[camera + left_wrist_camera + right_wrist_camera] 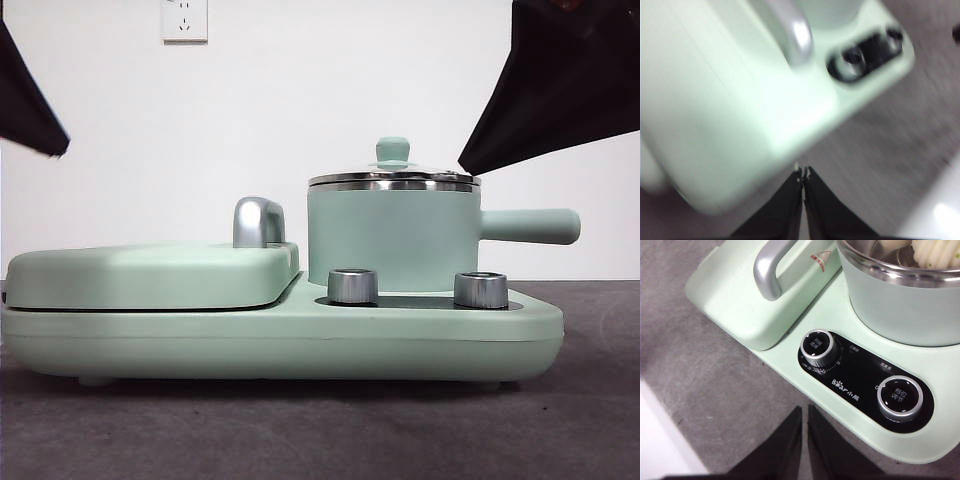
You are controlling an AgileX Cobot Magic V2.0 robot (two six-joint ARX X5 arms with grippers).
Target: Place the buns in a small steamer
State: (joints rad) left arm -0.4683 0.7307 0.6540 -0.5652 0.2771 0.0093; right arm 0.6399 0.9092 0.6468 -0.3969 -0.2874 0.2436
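The small steamer (392,235) stands on the right half of the mint-green cooker, its glass lid with a green knob (393,150) on and its handle (530,226) pointing right. In the right wrist view the steamer (905,305) holds the white ribbed bun (936,252) and part of the smooth cream bun (892,245). My right gripper (804,412) is shut and empty, over the grey table in front of the cooker's knobs. My left gripper (802,172) is shut and empty, beside the cooker's left end; that view is blurred. Both arms show as dark tips at the front view's top corners.
The flat griddle cover (150,272) with a chrome handle (258,222) fills the cooker's left half. Two steel knobs (352,286) (480,290) sit on the black panel (860,372) in front of the steamer. A grey mat covers the table (320,430).
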